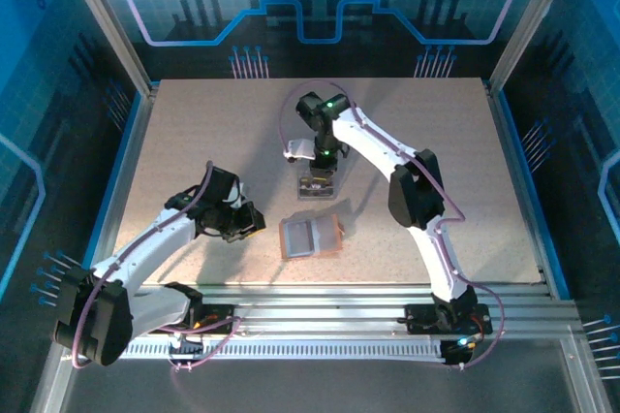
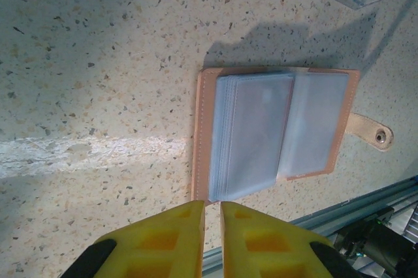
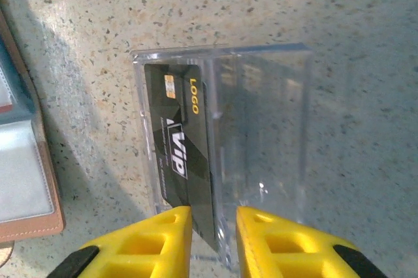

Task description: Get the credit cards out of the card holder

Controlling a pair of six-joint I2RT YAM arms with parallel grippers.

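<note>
The salmon-pink card holder (image 1: 310, 237) lies open and flat on the table, its pale blue-grey pockets (image 2: 255, 131) facing up. My left gripper (image 2: 212, 209) hovers just off its left edge with the jaws almost together and nothing between them. My right gripper (image 3: 214, 216) is over a clear plastic tray (image 3: 261, 134), jaws apart. A black credit card (image 3: 179, 154) marked VIP leans in the tray's near part. Its lower end reaches between my right fingers, close to the near one. No card shows in the holder's pockets.
The holder's strap with a snap (image 2: 375, 136) sticks out to one side. The tray (image 1: 317, 185) stands just beyond the holder, mid-table. Metal rails (image 1: 339, 301) run along the near edge. Open tabletop lies to the left, right and back.
</note>
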